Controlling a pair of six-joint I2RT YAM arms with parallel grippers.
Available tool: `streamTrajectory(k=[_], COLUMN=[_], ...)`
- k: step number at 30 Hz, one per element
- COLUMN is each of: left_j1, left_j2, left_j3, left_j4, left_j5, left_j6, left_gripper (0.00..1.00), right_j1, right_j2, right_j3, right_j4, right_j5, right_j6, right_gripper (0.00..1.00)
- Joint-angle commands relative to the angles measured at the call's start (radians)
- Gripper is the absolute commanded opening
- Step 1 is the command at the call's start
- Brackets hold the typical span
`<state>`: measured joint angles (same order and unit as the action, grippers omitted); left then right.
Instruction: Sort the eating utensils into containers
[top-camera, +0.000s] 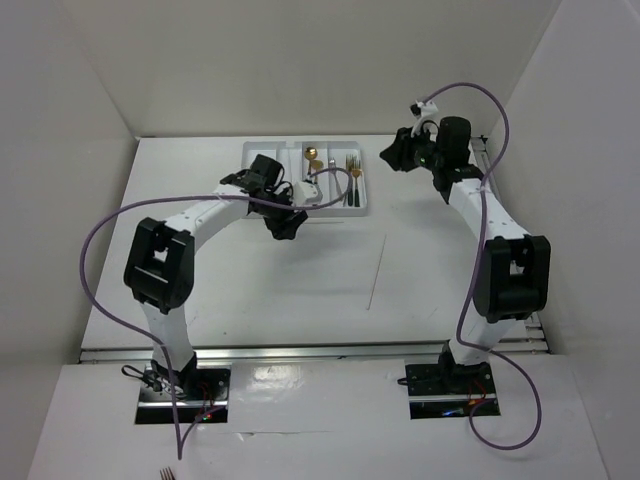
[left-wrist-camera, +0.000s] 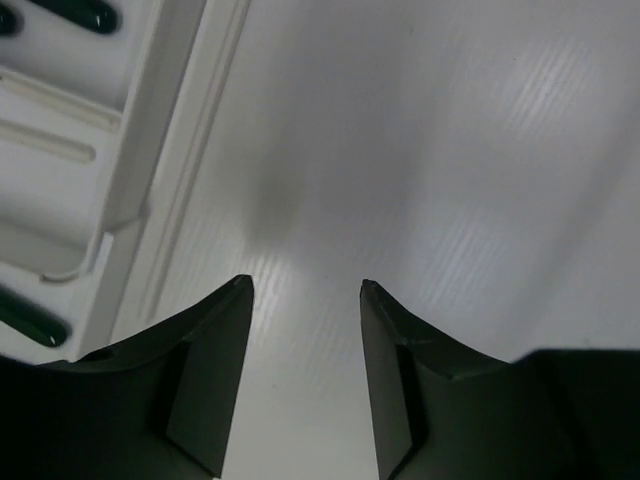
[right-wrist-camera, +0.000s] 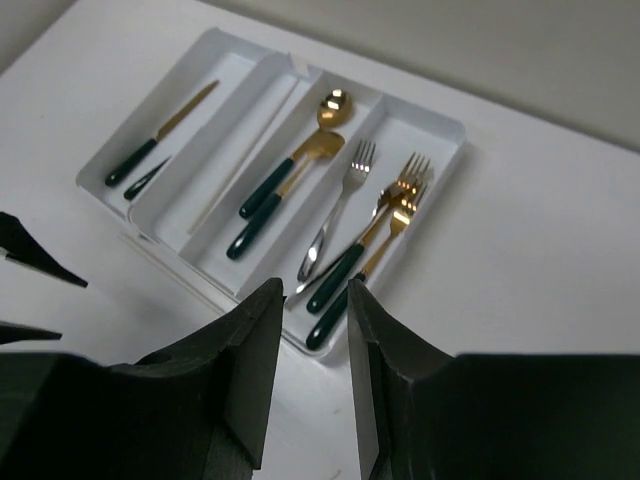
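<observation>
Starting overhead, you have the white tray (top-camera: 285, 150) at the far middle of the table, its utensils lying lengthwise in the compartments. The left gripper (top-camera: 285, 228) hangs just off the tray's near edge, and the right gripper (top-camera: 392, 155) sits just beside its right side. The next move turns on a thin line on the bare table. It looks like a loose pale stick (top-camera: 378, 270), though it is too fine to be sure. It lies between the two arms, on the bases' side of the tray's right corner, with its long axis running near-to-far at a slight slant. It is off to the right of the left gripper and back toward the bases from the right one. Neither arm is clearly nearer. Nothing lies in the way, but the left arm's purple cable (top-camera: 335, 172) loops over the tray.

On the left wrist camera, the left gripper (left-wrist-camera: 305, 290) has its fingers well apart, with only bare table between them. The tray wall (left-wrist-camera: 170, 120) runs up the left side, and a teal handle (left-wrist-camera: 25, 315) shows inside.

On the right wrist camera, the right gripper (right-wrist-camera: 312, 288) is partway open, with a narrower gap, and holds nothing. It faces the tray rim (right-wrist-camera: 440, 125). Going from this view's left, the compartments hold a knife (right-wrist-camera: 165, 135), a tray stick (right-wrist-camera: 245, 165), spoons (right-wrist-camera: 300, 150) and forks (right-wrist-camera: 385, 215). A loose stick would likely go in that second compartment, so turn it parallel to the dividers.
</observation>
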<state>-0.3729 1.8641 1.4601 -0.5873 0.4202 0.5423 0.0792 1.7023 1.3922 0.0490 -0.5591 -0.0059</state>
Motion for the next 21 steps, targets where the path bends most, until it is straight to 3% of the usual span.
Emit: streamTrajectory(k=[1,10,21], left_j1=[-0.032,-0.063,-0.043], left_j2=[0.044,0.158,0.274], left_j3=[0.039,0.112,0.219], left_j4=[0.075,0.159,0.101], left_j5=[-0.080,-0.127,-0.077], left_j6=[0.166,0.258,0.268], left_gripper=[0.62,0.65,0.65], right_j1=[-0.033,-0.107,-0.128], right_j2=[-0.101,-0.150,-0.130], right_j3=[-0.048,-0.124,-0.124], right_j4=[-0.035,-0.035,-0.044], right_j5=[-0.009,-0.027,-0.036], right_j6=[-0.048,-0.037,-0.028], right_gripper=[0.40,0.40,0.39])
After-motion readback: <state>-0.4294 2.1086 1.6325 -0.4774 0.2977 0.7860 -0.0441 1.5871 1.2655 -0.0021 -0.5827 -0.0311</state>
